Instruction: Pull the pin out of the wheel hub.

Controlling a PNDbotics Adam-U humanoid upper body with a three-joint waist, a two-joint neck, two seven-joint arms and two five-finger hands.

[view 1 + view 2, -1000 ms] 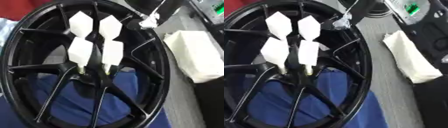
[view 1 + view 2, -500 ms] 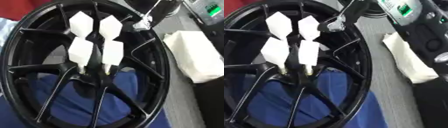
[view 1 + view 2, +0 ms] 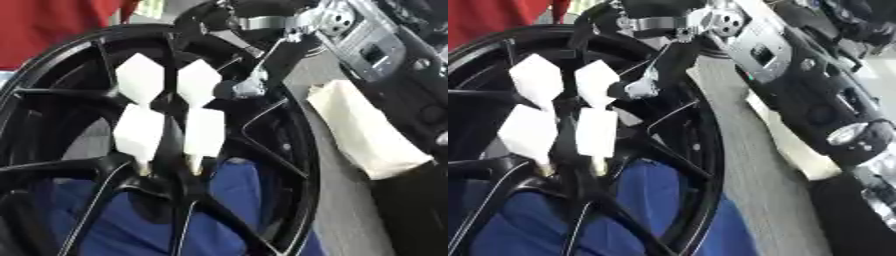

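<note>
The wheel hub [image 3: 289,150] is a glossy black alloy rim with thin spokes running from a dark centre out to a broad outer ring. It fills most of both views and lies tilted, its far rim high in the frame, with blue cloth showing through the gaps between the lower spokes. Four white pins [image 3: 203,133] with cube-shaped heads stand in the centre, two in front and two behind, close together, their narrow ends set down in the hub.

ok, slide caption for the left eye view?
Right hand reaches over the black wheel toward four white pins at its hub.
</note>
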